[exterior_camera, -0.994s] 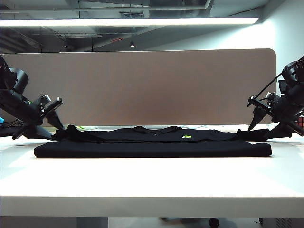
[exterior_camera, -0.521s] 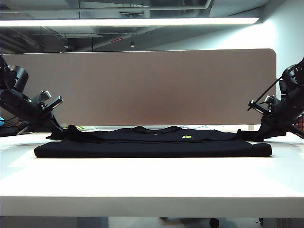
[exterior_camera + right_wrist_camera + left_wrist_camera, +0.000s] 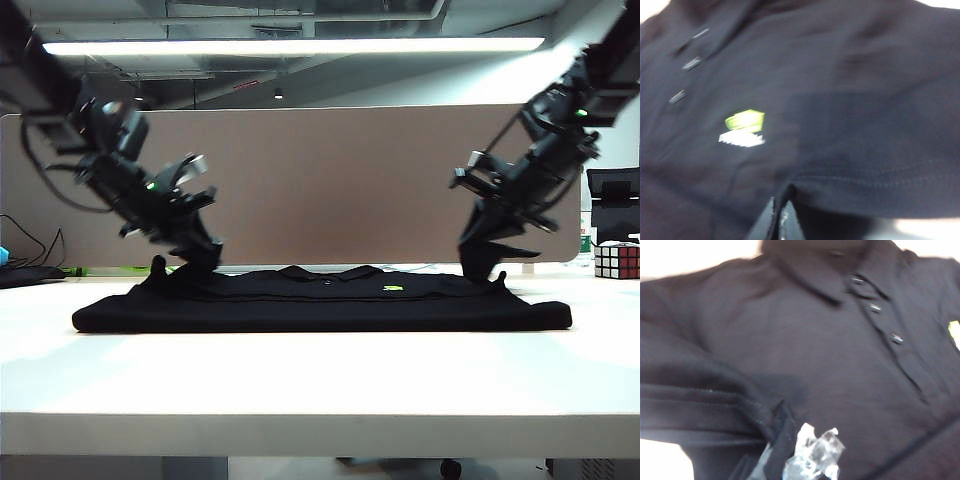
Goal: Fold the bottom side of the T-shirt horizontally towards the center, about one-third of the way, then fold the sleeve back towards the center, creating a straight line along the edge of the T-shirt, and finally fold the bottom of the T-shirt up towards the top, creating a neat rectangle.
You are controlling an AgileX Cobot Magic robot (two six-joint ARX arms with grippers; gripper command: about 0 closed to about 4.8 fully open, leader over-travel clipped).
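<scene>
The black T-shirt (image 3: pixel 320 310) lies flat across the white table (image 3: pixel 320 385), collar at the far side, pale green mark (image 3: pixel 392 288) right of centre. Its near long edge is thick and rounded; I cannot tell whether that is the bottom of the T-shirt or a fold. My left gripper (image 3: pixel 205 263) is shut on the left sleeve's edge and holds it slightly raised; the left wrist view shows the cloth (image 3: pixel 782 427) pinched in that gripper (image 3: pixel 787 455). My right gripper (image 3: pixel 477 270) is shut on the right sleeve, whose stitched hem (image 3: pixel 870 182) runs into that gripper (image 3: pixel 779 216) beside the green mark (image 3: pixel 744 127).
A beige partition (image 3: pixel 330 180) stands right behind the shirt. A multicoloured puzzle cube (image 3: pixel 617 260) sits at the far right of the table. Dark cables (image 3: pixel 30 270) lie at the far left. A wide bare strip of table runs in front of the shirt.
Both grippers closed on the sleeve ends. Both arms then rose and swung inward from the table's sides, drawing the sleeves towards the shirt's middle.
</scene>
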